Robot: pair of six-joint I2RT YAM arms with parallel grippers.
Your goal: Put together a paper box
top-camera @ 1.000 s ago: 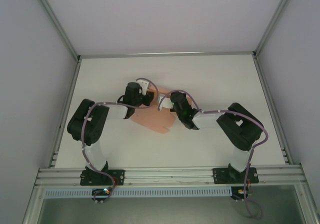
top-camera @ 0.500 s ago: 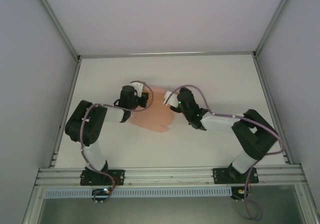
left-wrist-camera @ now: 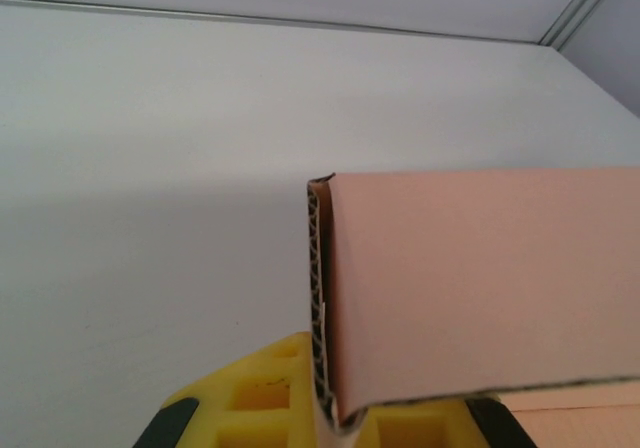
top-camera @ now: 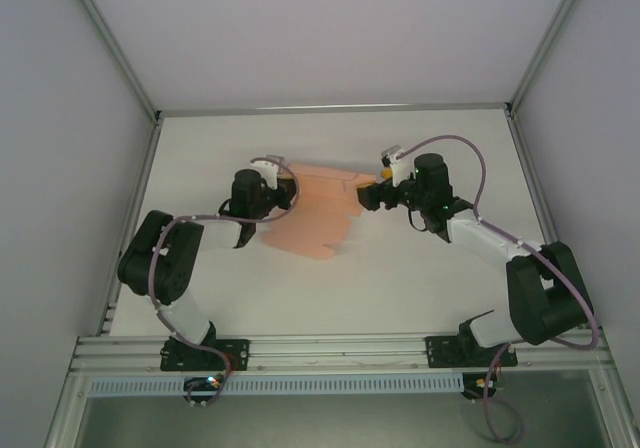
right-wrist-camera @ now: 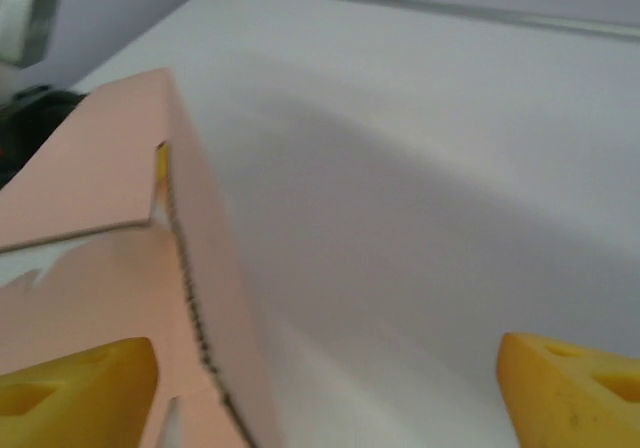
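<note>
Paper box (top-camera: 318, 218): salmon corrugated sheet, partly folded, on the table (top-camera: 430, 278) | left gripper (left-wrist-camera: 335, 423): clamped on its folded left edge | right gripper (top-camera: 368, 196): just released, jaws wide, pulled back beside the right edge | task: left alone holds the fold; regrasp likely next

Right side of the paper box (left-wrist-camera: 480, 288) beyond the frame edge — left tool (left-wrist-camera: 335, 423) (yellow pads) cropped at the bottom

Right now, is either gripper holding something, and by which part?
The left gripper pinches the paper box at its left edge; the right gripper is open, holding nothing.
</note>
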